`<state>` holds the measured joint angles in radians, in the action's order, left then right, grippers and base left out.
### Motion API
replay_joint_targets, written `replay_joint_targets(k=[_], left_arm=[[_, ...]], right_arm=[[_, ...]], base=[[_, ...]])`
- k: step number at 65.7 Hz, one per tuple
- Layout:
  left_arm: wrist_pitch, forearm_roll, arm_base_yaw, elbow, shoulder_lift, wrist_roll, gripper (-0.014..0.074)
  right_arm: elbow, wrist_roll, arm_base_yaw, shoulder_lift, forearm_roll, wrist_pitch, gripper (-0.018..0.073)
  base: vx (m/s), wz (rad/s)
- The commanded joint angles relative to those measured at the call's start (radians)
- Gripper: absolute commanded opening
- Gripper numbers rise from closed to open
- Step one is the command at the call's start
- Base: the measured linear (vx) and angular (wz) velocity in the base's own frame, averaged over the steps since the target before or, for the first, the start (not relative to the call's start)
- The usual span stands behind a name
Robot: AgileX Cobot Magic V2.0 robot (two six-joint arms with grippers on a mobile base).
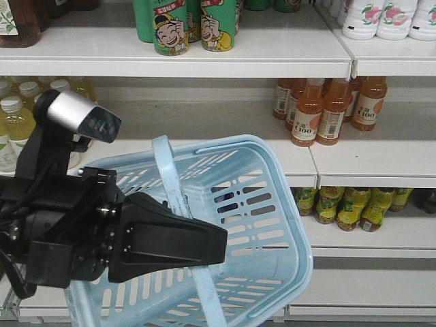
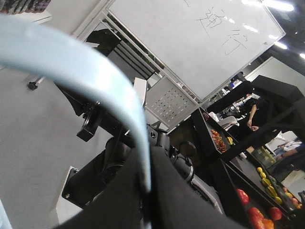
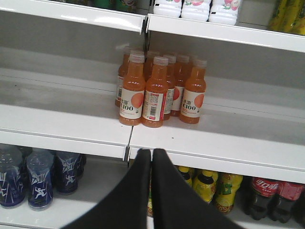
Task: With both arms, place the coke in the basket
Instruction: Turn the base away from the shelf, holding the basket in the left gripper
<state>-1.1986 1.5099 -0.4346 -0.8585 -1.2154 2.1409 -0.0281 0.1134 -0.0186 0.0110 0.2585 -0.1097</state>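
The light blue basket (image 1: 272, 204) hangs tilted in front of the shelves, and its inside shows nothing in it. My left gripper (image 1: 221, 242) is shut on the basket's pale blue strap handle (image 1: 167, 170). In the left wrist view the handle (image 2: 95, 71) curves down into the closed left gripper (image 2: 148, 160). My right gripper (image 3: 152, 151) is shut with nothing in it, pointing at the front edge of a shelf. It does not appear in the front view. The coke is on the lower shelf.
Orange juice bottles (image 3: 157, 90) stand on the white shelf (image 3: 214, 148) just beyond my right gripper. Below are yellow bottles (image 3: 205, 183), dark plastic cola bottles (image 3: 267, 195) and blue bottles (image 3: 38, 176). Green cans (image 1: 184, 27) and white bottles (image 1: 381, 17) fill the top shelf.
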Motion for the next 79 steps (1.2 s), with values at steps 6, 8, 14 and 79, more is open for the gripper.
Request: replay_joint_targets(k=[6, 8, 14, 79], left_arm=[[-0.097, -0.091, -0.004, -0.027, 0.026, -0.003, -0.0006], [-0.097, -0.091, -0.004, -0.027, 0.026, -0.003, -0.0006], [-0.097, -0.091, -0.004, -0.027, 0.026, -0.003, -0.0006], [-0.094, -0.092, -0.004, -0.027, 0.026, -0.003, -0.0006]], right_arm=[[-0.007, -0.006, 0.006, 0.012, 0.011, 0.07, -0.0005], [-0.007, -0.006, 0.006, 0.012, 0.011, 0.07, -0.0005], [-0.007, -0.006, 0.006, 0.012, 0.011, 0.07, -0.0005], [-0.007, -0.005, 0.006, 0.012, 0.011, 0.07, -0.0005]], base=[[0.0, 0.0], [0.0, 0.0], [0.0, -0.01], [-0.03, -0.3]])
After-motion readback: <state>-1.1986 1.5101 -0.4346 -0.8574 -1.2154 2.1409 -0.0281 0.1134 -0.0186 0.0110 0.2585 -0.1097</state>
